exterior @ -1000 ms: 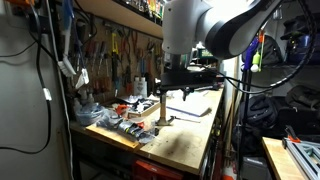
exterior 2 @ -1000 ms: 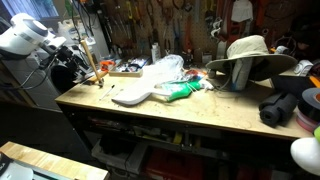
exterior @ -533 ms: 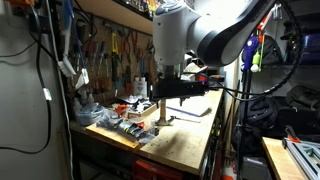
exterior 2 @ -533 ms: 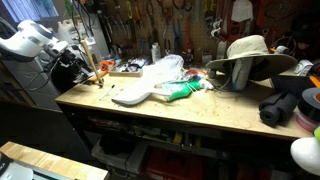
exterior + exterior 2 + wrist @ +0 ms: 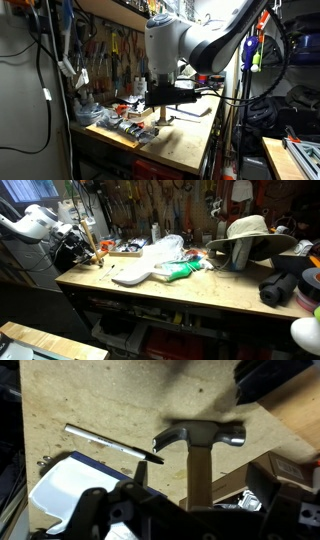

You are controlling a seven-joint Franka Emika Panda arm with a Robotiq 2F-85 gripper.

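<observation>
One hammer (image 5: 205,436), one pen (image 5: 112,444), one hat (image 5: 250,230).

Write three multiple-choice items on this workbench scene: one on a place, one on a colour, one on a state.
1. In the wrist view, the silver pen with a black tip lies where from the head of the steel-headed claw hammer?
A. left
B. right
C. on top

2. The hammer's handle is:
A. red
B. pale wood
C. black

3. In an exterior view the hammer is:
A. lying flat
B. hanging on the wall
C. upright, head down

Answers: 1 A, the pen's tip meets the claw from the left. 2 B, the shaft shows tan. 3 C, the handle rises vertically.
</observation>
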